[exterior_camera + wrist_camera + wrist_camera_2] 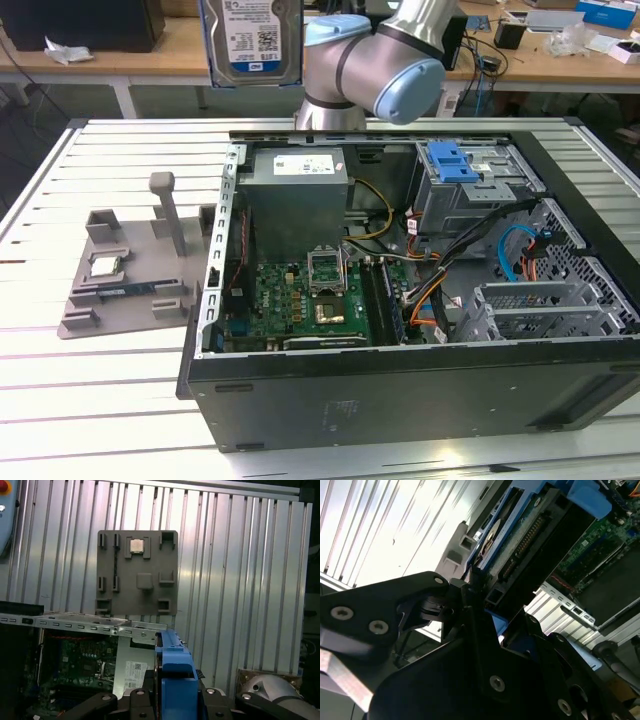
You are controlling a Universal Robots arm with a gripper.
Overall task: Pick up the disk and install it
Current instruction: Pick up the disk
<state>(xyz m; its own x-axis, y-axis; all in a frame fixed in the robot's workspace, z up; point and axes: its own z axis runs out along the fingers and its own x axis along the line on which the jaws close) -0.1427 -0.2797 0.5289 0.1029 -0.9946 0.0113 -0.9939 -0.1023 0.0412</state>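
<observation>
I see a slatted aluminium table (100, 400) carrying two things: an open black computer case (400, 400) on the exterior view's right, and a grey parts fixture (90, 300) just beside it, left.

Lab: slotted aluminium table (100, 390), cluttered workbenches (150, 55).

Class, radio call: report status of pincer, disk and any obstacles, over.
Pincer shut on the disk. Held aloft, outside the case. Cables beside drive cage.
</observation>
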